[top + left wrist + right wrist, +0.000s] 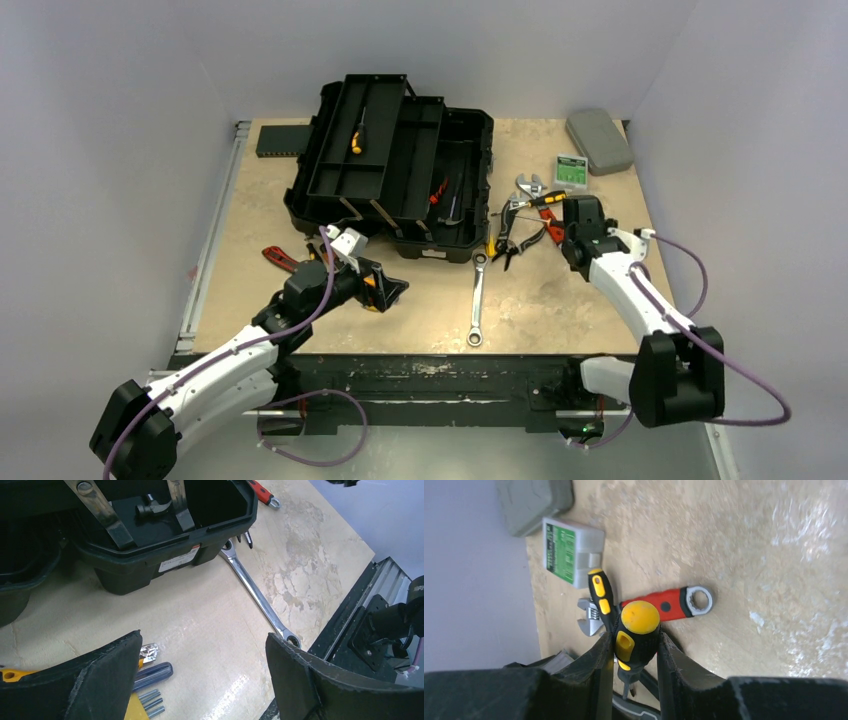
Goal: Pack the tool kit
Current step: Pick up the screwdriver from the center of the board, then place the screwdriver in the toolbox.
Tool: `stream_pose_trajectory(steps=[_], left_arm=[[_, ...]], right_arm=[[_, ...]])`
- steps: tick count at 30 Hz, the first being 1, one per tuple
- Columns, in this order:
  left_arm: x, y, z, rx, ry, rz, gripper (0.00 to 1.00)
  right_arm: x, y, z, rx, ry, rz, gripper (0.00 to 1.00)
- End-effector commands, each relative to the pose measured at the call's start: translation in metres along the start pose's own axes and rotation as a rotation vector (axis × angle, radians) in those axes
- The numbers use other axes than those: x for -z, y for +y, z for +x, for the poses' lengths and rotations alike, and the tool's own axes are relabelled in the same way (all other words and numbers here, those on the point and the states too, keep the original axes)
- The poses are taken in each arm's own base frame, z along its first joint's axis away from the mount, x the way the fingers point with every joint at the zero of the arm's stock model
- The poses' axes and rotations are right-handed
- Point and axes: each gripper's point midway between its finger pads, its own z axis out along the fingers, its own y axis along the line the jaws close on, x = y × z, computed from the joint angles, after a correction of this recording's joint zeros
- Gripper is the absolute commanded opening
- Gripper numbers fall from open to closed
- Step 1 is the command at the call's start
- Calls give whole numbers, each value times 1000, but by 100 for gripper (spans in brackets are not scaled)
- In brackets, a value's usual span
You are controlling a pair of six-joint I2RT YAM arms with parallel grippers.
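The black toolbox (400, 170) stands open at the back, its trays swung out to the left; a yellow-and-black screwdriver (356, 140) lies in one tray. A hammer (150, 507) lies in the toolbox base (165, 545). My right gripper (636, 645) is shut on the handle of a yellow-and-black screwdriver (636, 627), held well above the table right of the box (546, 199). My left gripper (202, 652) is open and empty, well over the table in front of the box (385, 290), beside a yellow hex key set (142, 702).
A long ratchet wrench (477, 300) lies in front of the box. Pliers (510, 235), an adjustable wrench (589, 622), a red-handled wrench (674, 602) and a second small screwdriver (600, 592) lie by my right gripper. Grey case (598, 140), green-labelled box (570, 170), flat black box (280, 140).
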Motion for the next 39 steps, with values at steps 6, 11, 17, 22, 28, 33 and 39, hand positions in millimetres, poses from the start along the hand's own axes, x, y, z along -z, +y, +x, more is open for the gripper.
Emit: stream_pose_trajectory(steps=[6, 11, 17, 22, 28, 33, 39], left_arm=[[-1, -5, -11, -37, -39, 18, 90], [-1, -4, -12, -40, -40, 17, 90], [0, -3, -12, -43, -43, 11, 89], [3, -3, -15, -46, -55, 3, 89], [5, -1, -15, -48, -61, -7, 89], [5, -1, -15, -48, -60, -7, 89], [6, 0, -16, -53, -62, -14, 89]], right_arm=[[48, 58, -74, 200, -238, -107, 2], [76, 107, -73, 409, -210, -347, 0], [119, 153, -42, 603, -68, -678, 0], [169, 183, 12, 799, 173, -1011, 0], [204, 193, 71, 901, 488, -1242, 0], [222, 203, 108, 933, 614, -1326, 0], [254, 226, 159, 958, 728, -1421, 0]])
